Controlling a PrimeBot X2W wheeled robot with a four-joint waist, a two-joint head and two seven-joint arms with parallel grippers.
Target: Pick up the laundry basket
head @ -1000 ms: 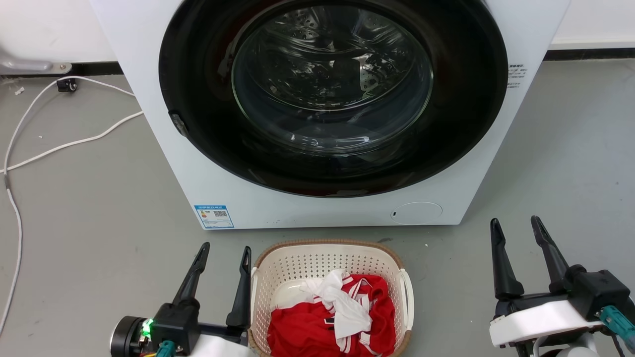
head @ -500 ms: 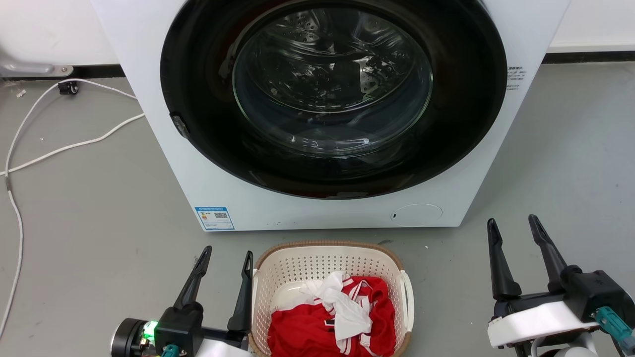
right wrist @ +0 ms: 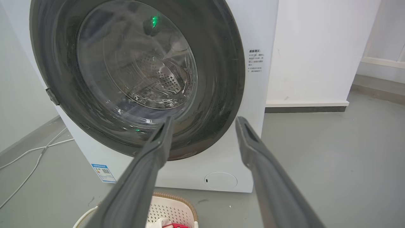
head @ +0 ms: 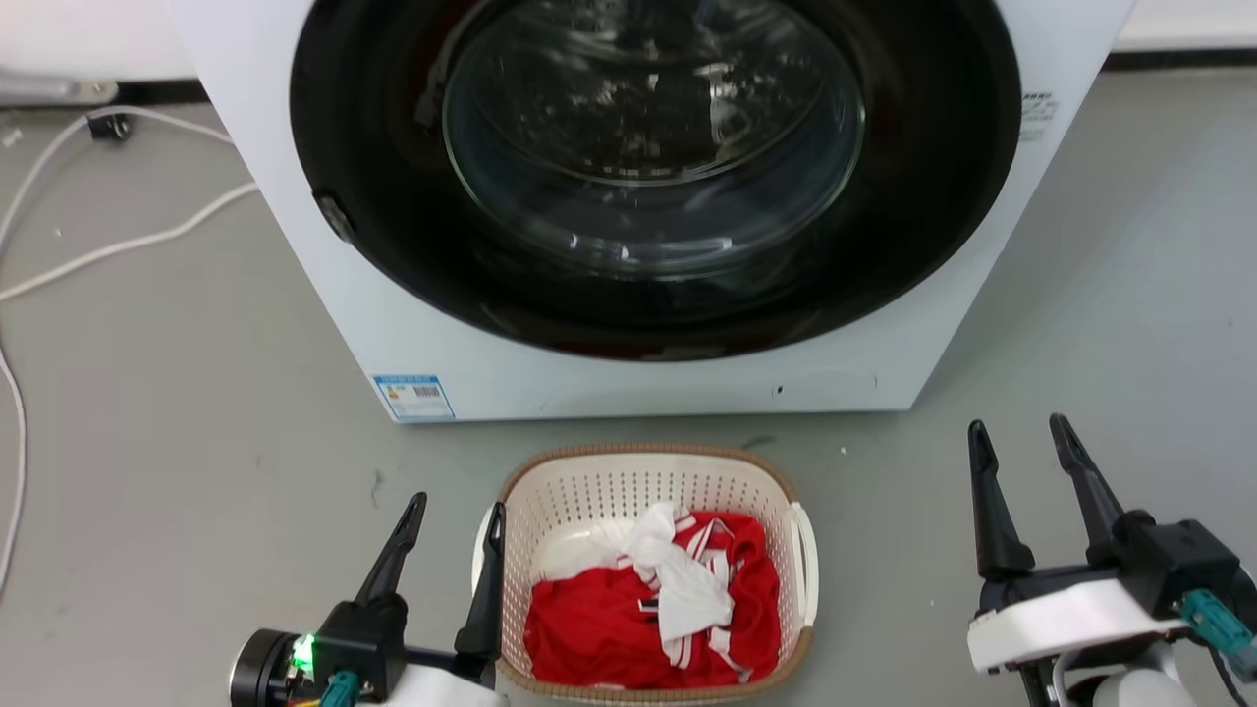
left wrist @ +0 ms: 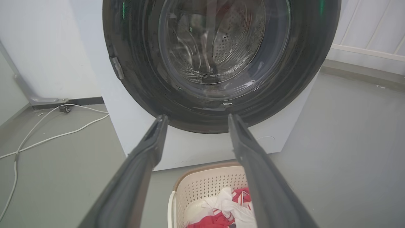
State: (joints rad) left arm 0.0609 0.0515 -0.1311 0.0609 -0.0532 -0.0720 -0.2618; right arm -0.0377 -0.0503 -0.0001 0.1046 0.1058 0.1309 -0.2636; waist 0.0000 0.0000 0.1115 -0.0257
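**Clerk:** Where is the laundry basket (head: 638,488)?

**Inspector:** On the grey floor (head: 196,412), upright. A white front-loading washing machine (head: 628,383) stands just behind the basket with its round glass door (head: 653,128) closed. The left wrist view shows the basket (left wrist: 205,183) low in the frame, and the right wrist view shows only its far part and a bit of the laundry.

**Clerk:** Contents?

**Inspector:** A red garment (head: 609,638) fills most of the basket's near half. A white cloth (head: 678,579) lies bunched on top of it, towards the basket's middle.

**Clerk:** Left gripper?

**Inspector:** The left gripper (head: 459,507) is just beside the basket's left side, with its fingers spread apart and nothing between them. Its inner finger overlaps the basket's left handle (head: 481,550) in the head view, and I cannot confirm contact. The outer finger is clear of the basket. In its own wrist view the gripper (left wrist: 196,116) has a wide gap between its fingers, and the basket shows low in that gap. A green light (head: 302,653) glows on that wrist.

**Clerk:** Right gripper?

**Inspector:** The right gripper (head: 1016,424) is well apart from the basket's right handle (head: 808,565). Its fingers are parted and empty. Its own wrist view shows the same gap (right wrist: 205,117).

**Clerk:** Anything else?

**Inspector:** A white cable (head: 128,241) trails over the floor, far to the left of the basket. A blue label (head: 413,396) sits on the machine's lower corner, behind and to the left of the basket.
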